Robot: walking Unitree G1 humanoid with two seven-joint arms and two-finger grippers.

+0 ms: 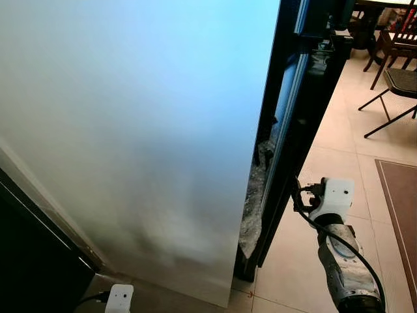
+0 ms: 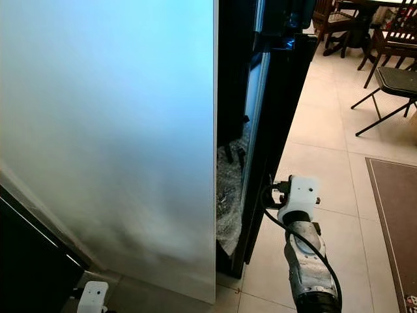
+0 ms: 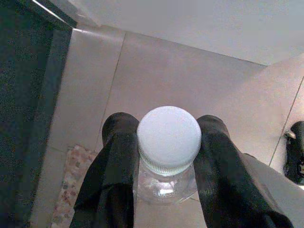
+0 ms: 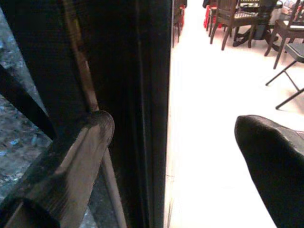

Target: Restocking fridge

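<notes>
Your floor: pale tile [image 1: 339, 137] | brown rug [image 1: 399, 215] near right | folding chair [image 1: 396, 91] far right | wooden chairs [image 2: 339, 23] beyond it

the one piece of lettering sits on the clear plastic bottle [image 3: 166, 183], embossed into its shoulder just under the ribbed white cap [image 3: 168, 138]. a short raised word curves along the plastic there, but it is too small and blurred to spell out with any certainty. the cap itself is plain, with no print or logo on its top. the pale fridge door [image 1: 130, 130] carries no badge, sticker or number on the face that shows, and the dark edge of the fridge [image 2: 273, 117] bears nothing legible either.
</notes>
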